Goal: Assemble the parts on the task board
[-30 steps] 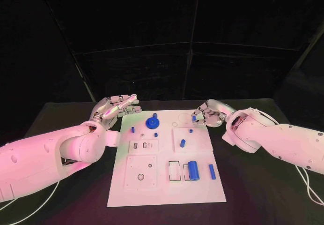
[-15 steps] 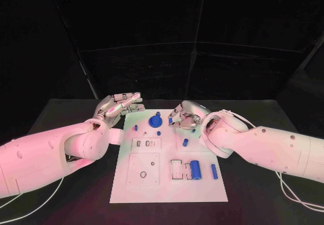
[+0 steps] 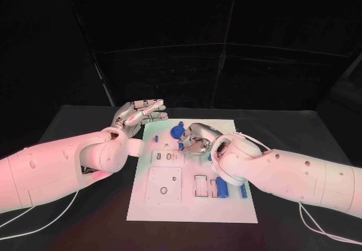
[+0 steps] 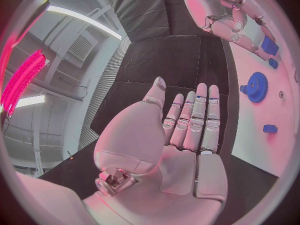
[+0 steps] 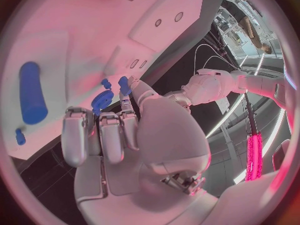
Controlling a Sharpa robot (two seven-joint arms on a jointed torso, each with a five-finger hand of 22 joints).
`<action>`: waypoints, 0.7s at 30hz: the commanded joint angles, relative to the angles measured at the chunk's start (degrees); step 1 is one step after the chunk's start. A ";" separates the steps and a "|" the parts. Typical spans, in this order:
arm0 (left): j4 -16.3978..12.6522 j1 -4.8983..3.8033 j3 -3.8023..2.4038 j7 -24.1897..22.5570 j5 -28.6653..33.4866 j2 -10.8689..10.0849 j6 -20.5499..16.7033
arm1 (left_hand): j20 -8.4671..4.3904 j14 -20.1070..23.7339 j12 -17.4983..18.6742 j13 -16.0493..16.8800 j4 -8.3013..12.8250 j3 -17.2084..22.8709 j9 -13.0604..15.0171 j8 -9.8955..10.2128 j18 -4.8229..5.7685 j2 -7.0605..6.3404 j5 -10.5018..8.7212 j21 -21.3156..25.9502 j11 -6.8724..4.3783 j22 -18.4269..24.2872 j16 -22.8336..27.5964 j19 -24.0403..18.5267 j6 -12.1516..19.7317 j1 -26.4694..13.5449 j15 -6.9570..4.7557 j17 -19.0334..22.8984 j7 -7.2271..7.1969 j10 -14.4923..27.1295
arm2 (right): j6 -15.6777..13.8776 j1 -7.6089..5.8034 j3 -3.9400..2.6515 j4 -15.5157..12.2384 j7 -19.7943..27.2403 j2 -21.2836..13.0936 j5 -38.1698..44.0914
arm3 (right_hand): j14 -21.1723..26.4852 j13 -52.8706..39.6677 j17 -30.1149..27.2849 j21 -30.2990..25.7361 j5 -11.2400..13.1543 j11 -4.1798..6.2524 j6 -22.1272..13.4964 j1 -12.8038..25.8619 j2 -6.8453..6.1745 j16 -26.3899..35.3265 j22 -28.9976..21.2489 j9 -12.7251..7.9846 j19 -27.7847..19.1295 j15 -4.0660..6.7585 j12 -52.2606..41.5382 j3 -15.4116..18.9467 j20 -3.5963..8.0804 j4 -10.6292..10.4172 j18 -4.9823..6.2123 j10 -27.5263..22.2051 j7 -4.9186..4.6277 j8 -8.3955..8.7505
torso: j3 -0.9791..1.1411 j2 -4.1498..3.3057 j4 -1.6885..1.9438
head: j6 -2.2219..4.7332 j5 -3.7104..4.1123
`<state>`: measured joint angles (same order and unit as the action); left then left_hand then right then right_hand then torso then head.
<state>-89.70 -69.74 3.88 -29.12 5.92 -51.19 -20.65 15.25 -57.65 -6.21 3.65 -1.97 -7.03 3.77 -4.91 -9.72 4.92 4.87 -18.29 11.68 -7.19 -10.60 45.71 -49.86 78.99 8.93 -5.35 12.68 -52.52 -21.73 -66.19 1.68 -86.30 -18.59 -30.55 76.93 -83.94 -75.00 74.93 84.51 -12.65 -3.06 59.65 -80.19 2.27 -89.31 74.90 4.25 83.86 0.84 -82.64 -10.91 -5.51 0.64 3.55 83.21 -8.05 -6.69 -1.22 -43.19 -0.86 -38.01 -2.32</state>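
Two hands differ: the left hand (image 3: 139, 114) hovers flat and empty beside the task board (image 3: 192, 209). The right hand (image 3: 195, 141), over the board, pinches a small blue part (image 5: 124, 85), probably for insertion.

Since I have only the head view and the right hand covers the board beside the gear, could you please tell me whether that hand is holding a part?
Observer: Yes. The right wrist view shows the right hand pinching a small blue part between thumb and fingertip, close beside the blue gear.
Operator: Thank you. Is the part touching the gear?
Observer: No. From that wrist a gap shows between the two.
Operator: And is anything in the left hand's palm?
Observer: No. The left wrist view shows the left hand with a bare palm and its fingers stretched out, holding nothing.
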 commanded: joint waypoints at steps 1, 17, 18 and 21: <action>-0.02 -0.11 -0.06 -0.36 0.25 0.10 0.98 | 0.16 -0.13 0.27 0.03 0.30 -0.10 0.05 0.22 -0.76 0.65 -0.18 0.19 0.06 0.10 0.37 0.25 -0.42 -0.10 0.16 0.07 1.90 -0.33 | 1.54 0.47 -0.03 -0.21 -1.71 0.39 3.04 | -5.69 -5.98 13.41 0.11 -0.15 0.05 0.66 0.54 -0.05 -0.07 2.03 0.07 0.01 0.29 0.24 -0.24 0.48 -0.04 -0.87 -0.41 0.21 -0.10 | 0.11 -0.04 0.02 | -0.12 -0.32; 0.37 -0.11 -0.06 -0.31 0.38 0.36 1.08 | 0.16 -0.14 0.24 0.04 0.32 -0.08 0.05 0.20 -0.76 0.69 -0.18 0.19 0.04 0.11 0.38 0.26 -0.48 -0.10 0.15 0.07 1.89 -0.40 | 1.45 1.43 -0.05 0.40 -1.78 2.02 6.51 | -5.71 -6.09 13.50 0.11 0.11 0.05 0.61 0.84 -0.37 -0.11 2.03 0.04 0.02 0.29 0.16 -0.29 0.49 -0.03 -0.87 -0.32 0.22 -0.06 | 0.09 -0.04 -0.07 | -0.55 -0.85; 0.40 -0.11 -0.06 -0.31 0.38 0.38 1.09 | 0.16 -0.14 0.24 0.04 0.32 -0.08 0.05 0.20 -0.76 0.69 -0.18 0.19 0.04 0.11 0.38 0.26 -0.48 -0.10 0.15 0.07 1.89 -0.40 | 1.41 1.51 -0.05 0.41 -1.71 2.05 6.57 | -5.71 -6.09 13.50 0.11 0.11 0.05 0.61 0.84 -0.37 -0.11 2.03 0.04 0.02 0.29 0.16 -0.29 0.49 -0.03 -0.87 -0.32 0.22 -0.06 | 0.10 -0.06 -0.08 | -0.62 -0.90; 0.48 -0.10 -0.06 -0.29 0.38 0.42 1.11 | 0.16 -0.14 0.24 0.04 0.32 -0.08 0.05 0.20 -0.76 0.69 -0.18 0.19 0.04 0.11 0.38 0.26 -0.48 -0.10 0.15 0.07 1.89 -0.40 | 1.26 1.68 -0.05 0.38 -1.51 2.18 6.81 | -5.71 -6.09 13.50 0.11 0.11 0.05 0.61 0.84 -0.37 -0.11 2.03 0.04 0.02 0.29 0.16 -0.29 0.49 -0.03 -0.87 -0.32 0.22 -0.06 | 0.10 -0.04 -0.06 | -0.75 -0.94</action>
<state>-89.22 -69.75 3.87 -29.11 6.20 -50.83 -20.38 15.25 -57.65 -6.21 3.66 -1.97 -7.03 3.77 -4.91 -9.72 4.92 4.87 -18.29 11.68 -7.14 -10.60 45.71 -49.86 78.99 8.92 -5.36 12.68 -52.52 -20.70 -64.44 1.65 -85.84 -20.25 -28.47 82.40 -83.94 -75.00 74.92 84.51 -12.52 -3.06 59.55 -79.67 1.73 -89.31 74.91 4.23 83.86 0.84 -82.65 -10.92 -5.51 0.66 3.55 83.21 -7.95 -6.58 -1.12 -43.24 -0.92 -38.68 -3.23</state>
